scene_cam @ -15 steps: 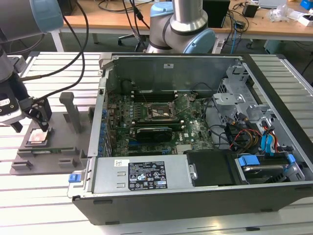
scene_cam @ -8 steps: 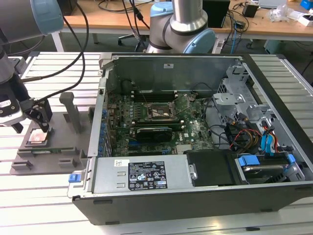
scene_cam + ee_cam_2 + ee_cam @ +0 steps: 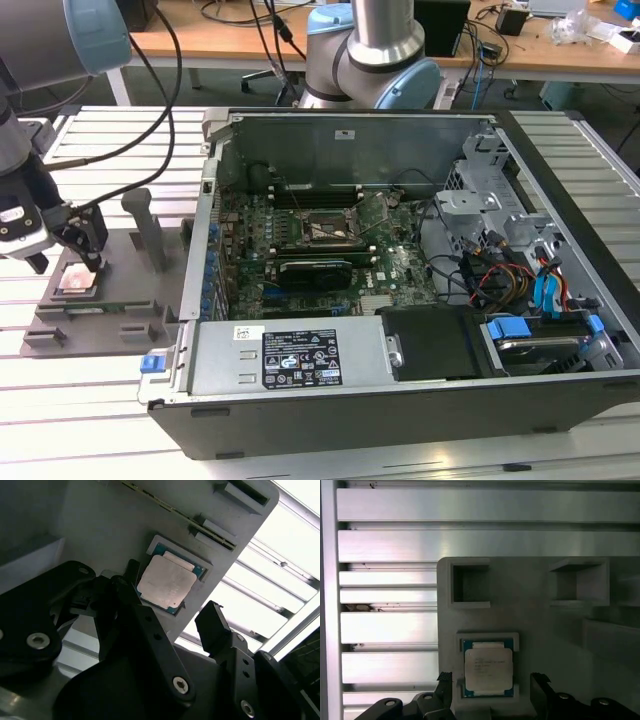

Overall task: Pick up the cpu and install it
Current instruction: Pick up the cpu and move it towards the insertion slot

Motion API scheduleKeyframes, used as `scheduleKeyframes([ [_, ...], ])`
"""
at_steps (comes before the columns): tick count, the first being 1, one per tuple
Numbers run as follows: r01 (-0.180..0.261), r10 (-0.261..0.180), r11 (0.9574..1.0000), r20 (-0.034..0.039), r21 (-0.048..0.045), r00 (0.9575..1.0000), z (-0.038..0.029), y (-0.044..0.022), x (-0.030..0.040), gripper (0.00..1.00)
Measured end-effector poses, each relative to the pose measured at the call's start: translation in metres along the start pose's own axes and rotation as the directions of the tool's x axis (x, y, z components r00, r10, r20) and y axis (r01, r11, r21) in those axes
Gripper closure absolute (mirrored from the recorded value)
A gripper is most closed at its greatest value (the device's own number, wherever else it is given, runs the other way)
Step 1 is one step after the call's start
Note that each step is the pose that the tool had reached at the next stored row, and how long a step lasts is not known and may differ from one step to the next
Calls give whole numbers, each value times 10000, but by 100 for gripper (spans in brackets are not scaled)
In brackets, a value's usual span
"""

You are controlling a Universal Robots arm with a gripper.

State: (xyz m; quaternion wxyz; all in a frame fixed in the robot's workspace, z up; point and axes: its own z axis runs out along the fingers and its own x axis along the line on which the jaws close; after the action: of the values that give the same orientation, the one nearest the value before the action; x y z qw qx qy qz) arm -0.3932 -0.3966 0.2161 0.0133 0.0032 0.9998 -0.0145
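Gripper (image 3: 492, 679) splayed, half-cropped — perhaps touching cpu (image 3: 488, 668)

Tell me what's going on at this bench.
A robot arm is set to move a cpu into the open computer case. Its gripper hangs low over the grey tray, which sits to the exterior view's left of the case. The gripper is open and straddles the cpu, which lies flat in its recess in the tray. The chip has not been lifted yet, so nothing has gone into the case.
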Motion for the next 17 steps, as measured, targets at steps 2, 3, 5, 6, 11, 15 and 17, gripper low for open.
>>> scheduleKeyframes([
  [2, -1, 1, 10000, 1, 0, 10000, 9, 0, -1, 28],
  [3, 0, 0, 10000, -1, 0, 10000, 15, 1, 0, 28],
  [5, 1, -1, 10000, 0, 0, 10000, 23, 0, -1, 28],
  [6, 1, -1, 10000, 0, 0, 10000, 28, 1, -1, 28],
  [11, 1, -1, 10000, 0, 0, 10000, 54, 1, 0, 28],
  [15, 1, -1, 10000, 0, 1, 10000, 70, 2, 0, 28],
  [17, 0, 0, 10000, -1, 1, 10000, 78, 2, 0, 28],
])
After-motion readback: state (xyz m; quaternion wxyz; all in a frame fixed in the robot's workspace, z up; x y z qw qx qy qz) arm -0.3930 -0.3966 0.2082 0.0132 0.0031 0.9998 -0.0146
